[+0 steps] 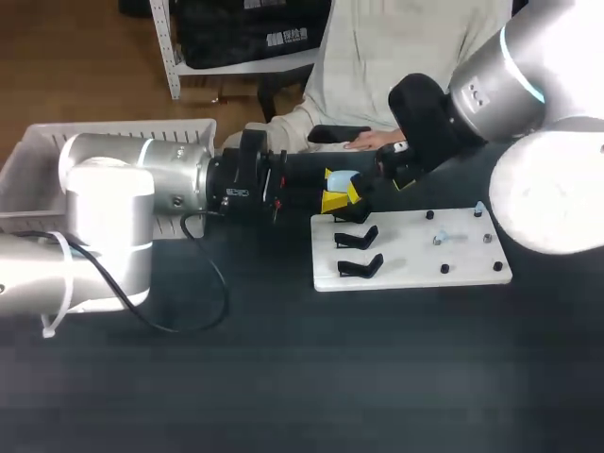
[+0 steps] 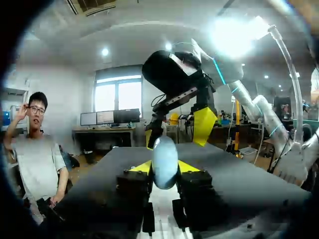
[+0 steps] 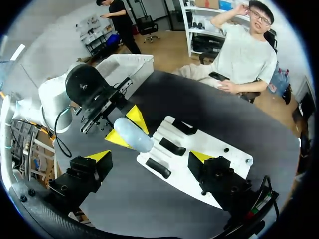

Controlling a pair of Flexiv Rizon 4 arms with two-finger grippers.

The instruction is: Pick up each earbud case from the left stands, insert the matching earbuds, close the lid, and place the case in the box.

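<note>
A pale blue earbud case (image 1: 343, 178) is held in the air above the far left corner of the white stand board (image 1: 453, 255), with my left gripper (image 1: 339, 195) shut on it. In the left wrist view the case (image 2: 164, 157) stands upright between the yellow tips. My right gripper (image 1: 394, 171) hovers just to the right of the case; in its own view it (image 3: 149, 157) is wide open with nothing in it, and the case (image 3: 133, 136) lies ahead of it. Three black stands (image 1: 359, 266) on the board's left side carry nothing.
A white basket (image 1: 47, 156) sits at the far left, partly behind my left arm. Small black pegs (image 1: 444, 269) and pale bits (image 1: 444, 238) dot the board's right half. A person's hand (image 1: 366, 142) rests just beyond the table's far edge.
</note>
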